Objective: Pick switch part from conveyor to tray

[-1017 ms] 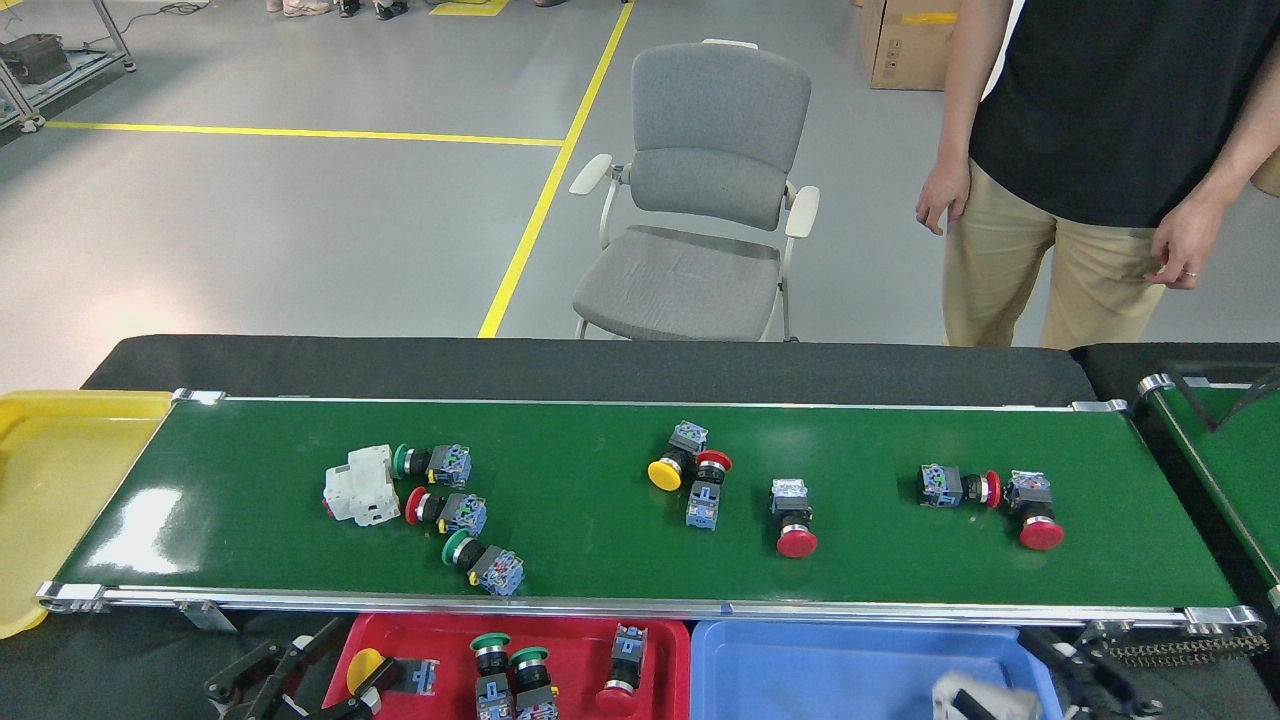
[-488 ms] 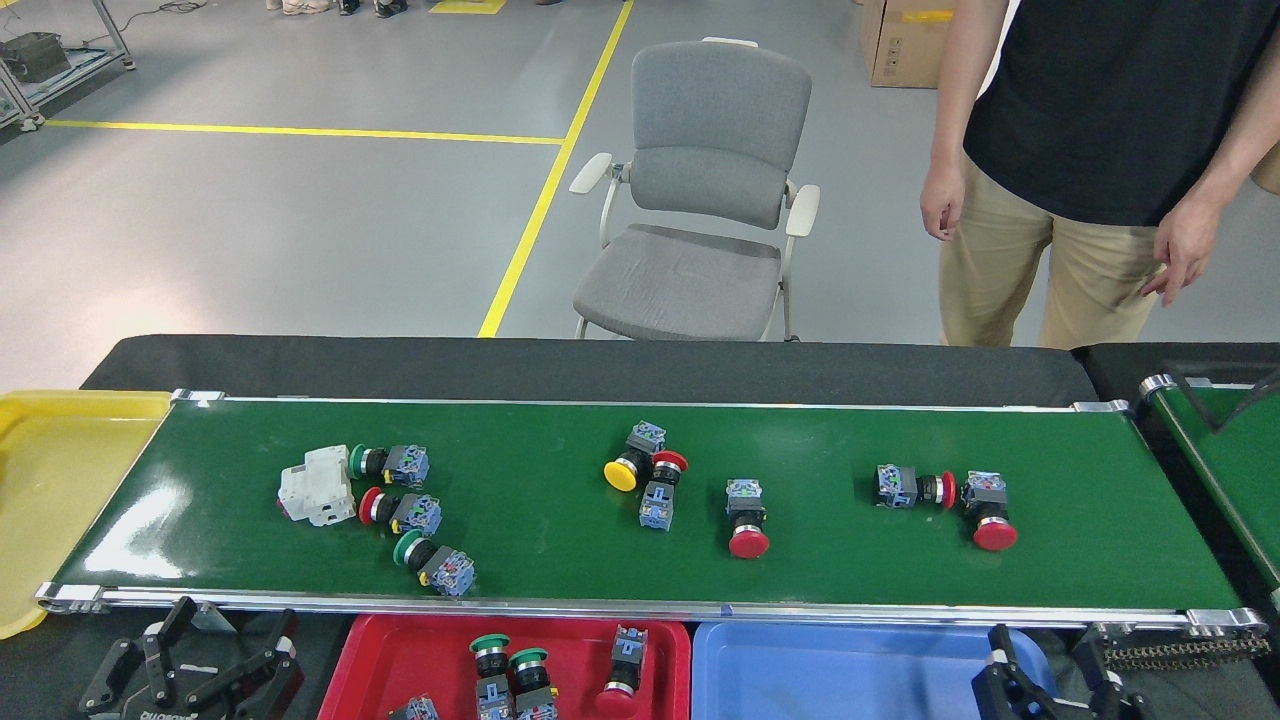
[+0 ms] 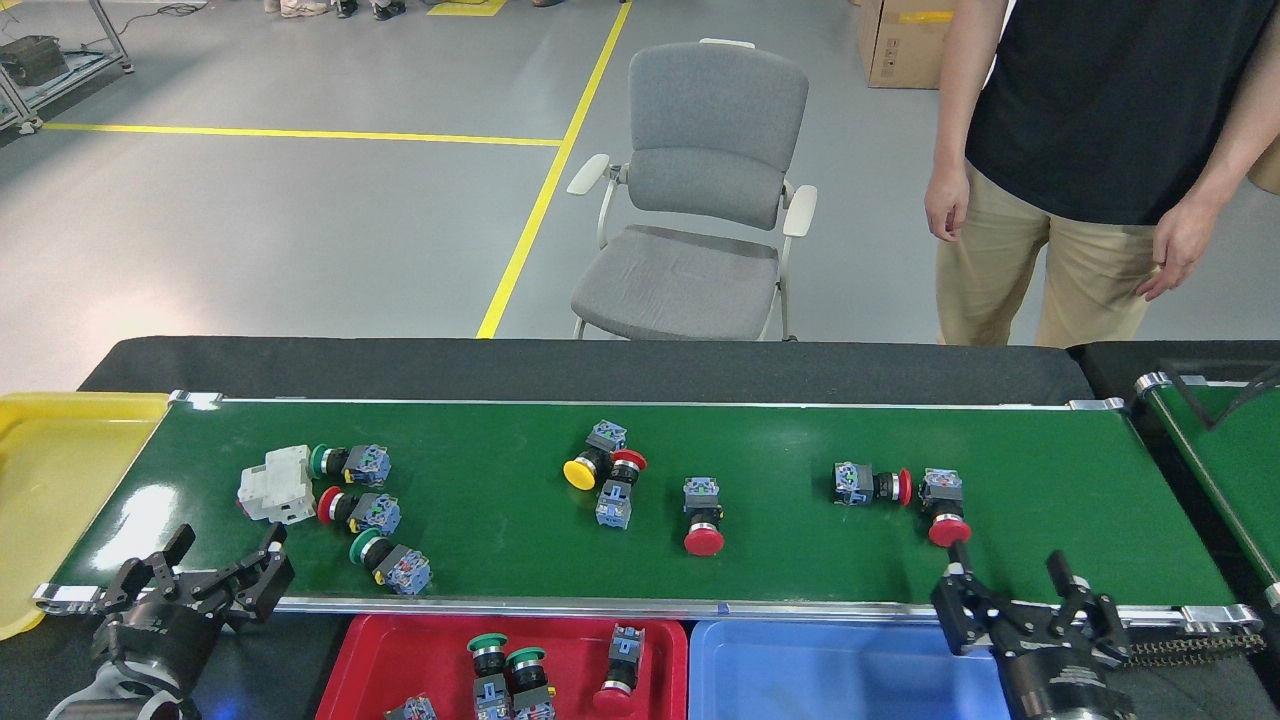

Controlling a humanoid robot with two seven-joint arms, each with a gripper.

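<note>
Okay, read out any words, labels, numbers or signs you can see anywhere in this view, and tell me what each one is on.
No text can be read here.
Cardboard box: a small dark printed mark on its side, too small to read.
Switch parts on the conveyor and in the red tray: coloured specks on their blue blocks, no readable lettering.
Left gripper and right gripper: no legible marking.

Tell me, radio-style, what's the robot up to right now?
Left gripper and right gripper open, empty, at conveyor near edge. Nearest red switch unpicked; red tray part-filled. Nothing blocking.
</note>
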